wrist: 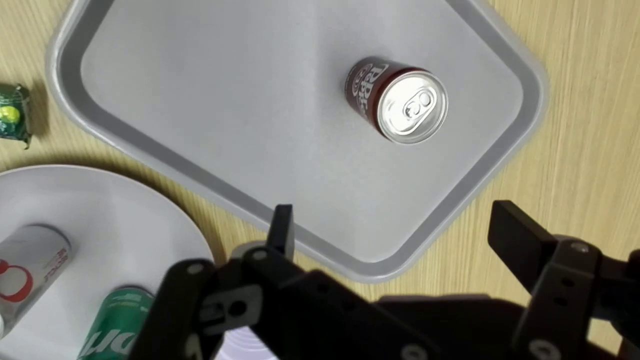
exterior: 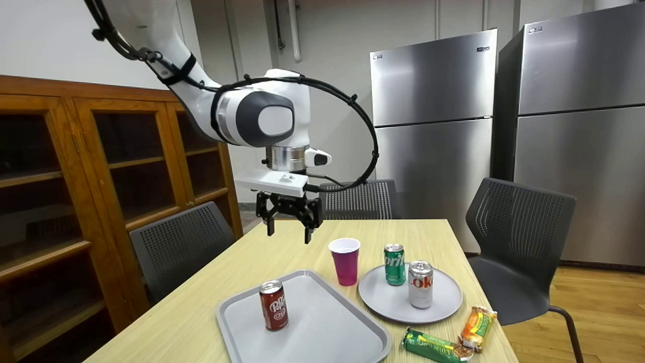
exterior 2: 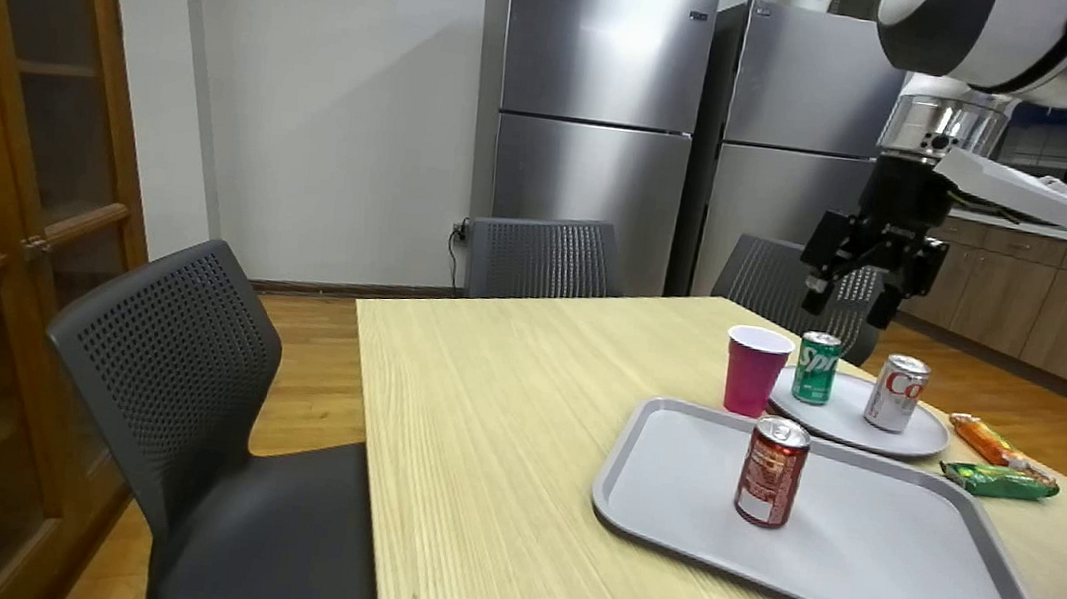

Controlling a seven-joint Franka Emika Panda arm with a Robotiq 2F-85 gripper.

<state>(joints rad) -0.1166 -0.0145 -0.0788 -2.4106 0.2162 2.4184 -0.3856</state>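
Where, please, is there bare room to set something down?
Free: the tray around the Dr Pepper can; the table between tray and cabinet-side chair. Crowded: the plate with Sprite can and Diet Coke can, flanked by magenta cup, green snack bar and orange snack bar.

White lettering marks the dark-red can (exterior: 274, 305) and green can (exterior: 394, 264); the cup (exterior: 346, 264) is magenta outside, tray (exterior: 322, 322) and plate (exterior: 375, 296) grey, the table (exterior: 383, 232) pale, wood-grained.

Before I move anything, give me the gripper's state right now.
Robotiq gripper: open, jaws wide apart, holding nothing; it hangs above the table.
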